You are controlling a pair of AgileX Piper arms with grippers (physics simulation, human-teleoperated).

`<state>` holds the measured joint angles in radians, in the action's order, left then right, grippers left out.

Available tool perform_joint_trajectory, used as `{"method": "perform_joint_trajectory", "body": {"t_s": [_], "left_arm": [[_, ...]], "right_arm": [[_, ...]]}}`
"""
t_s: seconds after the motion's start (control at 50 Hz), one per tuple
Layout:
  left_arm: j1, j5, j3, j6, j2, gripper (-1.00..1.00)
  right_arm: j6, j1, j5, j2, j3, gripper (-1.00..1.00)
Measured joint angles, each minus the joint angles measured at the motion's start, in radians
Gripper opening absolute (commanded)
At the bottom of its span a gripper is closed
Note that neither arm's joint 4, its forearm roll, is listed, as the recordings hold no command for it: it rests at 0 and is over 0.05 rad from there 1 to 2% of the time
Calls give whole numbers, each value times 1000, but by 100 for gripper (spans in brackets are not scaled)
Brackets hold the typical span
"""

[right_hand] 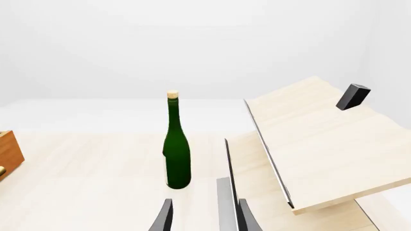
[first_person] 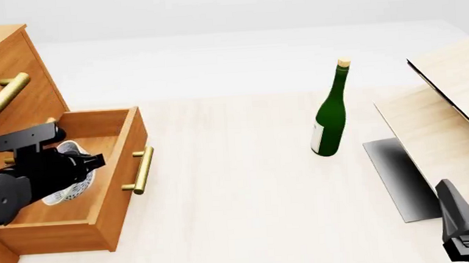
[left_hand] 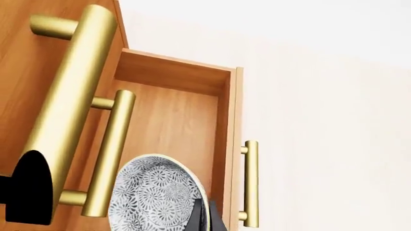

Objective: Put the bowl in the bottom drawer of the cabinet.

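- The bottom drawer [first_person: 98, 176] of the cabinet [first_person: 6, 66] is pulled out, and you can see its wood floor and the brass bar handle [first_person: 141, 170] on its front.
- The left gripper [first_person: 78, 165] is reaching over the open drawer with the bowl [first_person: 68, 184] pinched at the rim. In the left wrist view a dark finger [left_hand: 202, 216] sits right against the edge of the bowl [left_hand: 157, 195], so it's clamped on it.
- The bowl is tipped on its side, speckled inside facing the wrist camera, and it's inside the drawer's outline. Can't tell if it's touching the drawer floor.
- The right gripper [right_hand: 202, 216] is parked well away at the table's near right corner, fingers spread apart with nothing between them.
- A green bottle [first_person: 330, 122] stands upright mid-table, well apart from the cabinet.
- Pale wood boards [first_person: 452, 94] with a dark panel [first_person: 400, 179] sit on the right side.
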<state>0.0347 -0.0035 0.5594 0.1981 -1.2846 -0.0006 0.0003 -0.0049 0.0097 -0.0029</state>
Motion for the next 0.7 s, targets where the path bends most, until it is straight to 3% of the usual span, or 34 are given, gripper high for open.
{"method": "perform_joint_trajectory", "body": {"t_s": [0.7], "left_arm": [[-41, -44, -8, -60, -59, -100]], "right_arm": [[0, 0, 0, 0, 0, 100]]}}
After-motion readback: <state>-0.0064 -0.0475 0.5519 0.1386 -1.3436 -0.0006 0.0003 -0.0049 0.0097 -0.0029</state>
